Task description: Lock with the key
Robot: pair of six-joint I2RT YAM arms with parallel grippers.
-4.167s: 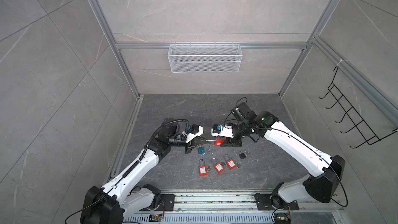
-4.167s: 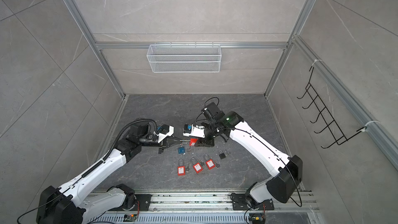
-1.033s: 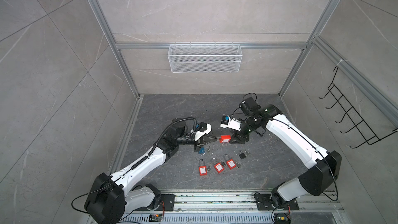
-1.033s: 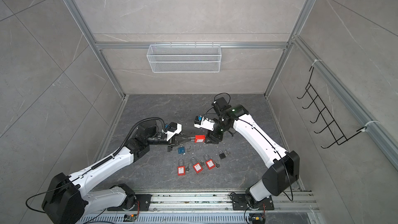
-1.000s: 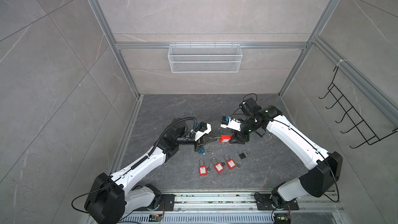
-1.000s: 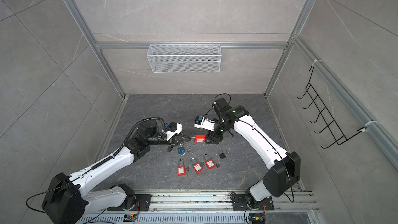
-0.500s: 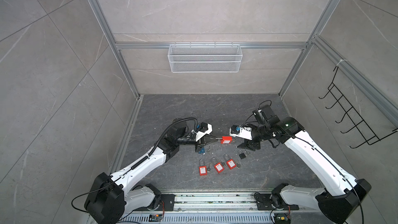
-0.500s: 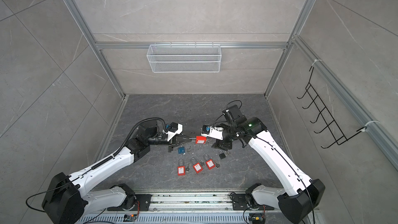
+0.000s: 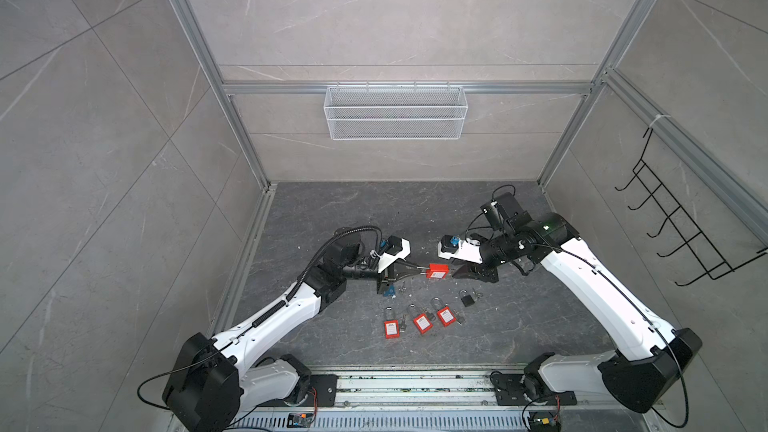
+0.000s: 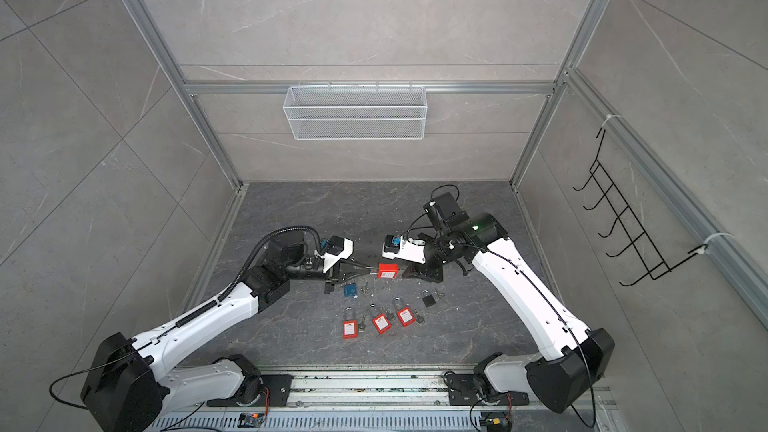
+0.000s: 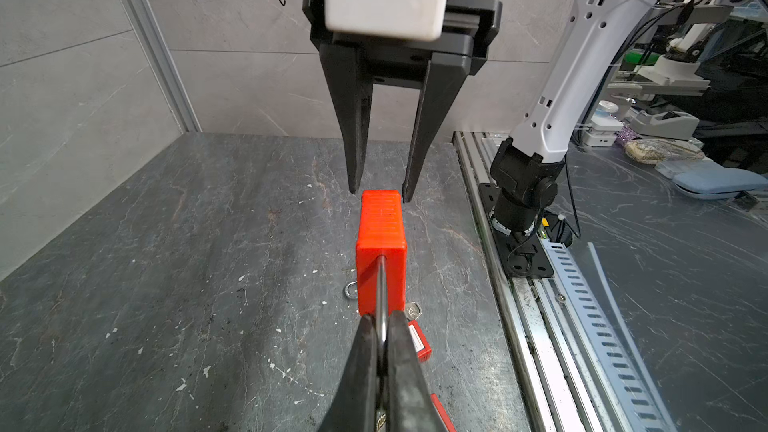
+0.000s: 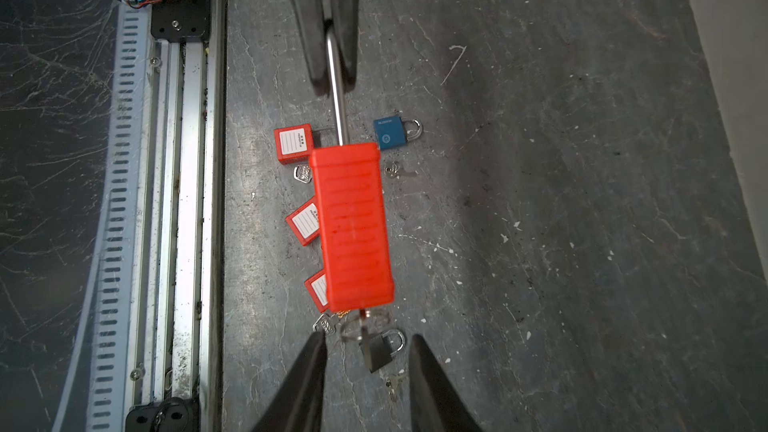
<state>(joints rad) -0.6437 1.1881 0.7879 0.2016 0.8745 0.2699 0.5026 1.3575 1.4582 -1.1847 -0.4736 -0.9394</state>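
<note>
In the middle of a top view, the left gripper [image 9: 419, 272] pinches the red padlock [image 9: 438, 271] by its shackle [image 11: 380, 288], clear of the floor [image 9: 374, 218]. The right gripper [image 9: 455, 274], fingers spread, sits just beyond the lock's far end.

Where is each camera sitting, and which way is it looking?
Top views: high above the base rail, looking down at the floor; the left arm and right arm show.
Left wrist: on the left arm, looking along the left gripper, holding the red padlock by its shackle; the right gripper faces it.
Right wrist: on the right arm, looking between its open jaws at the padlock's other end.
Shared: both wrist views show padlock and grippers.
</note>
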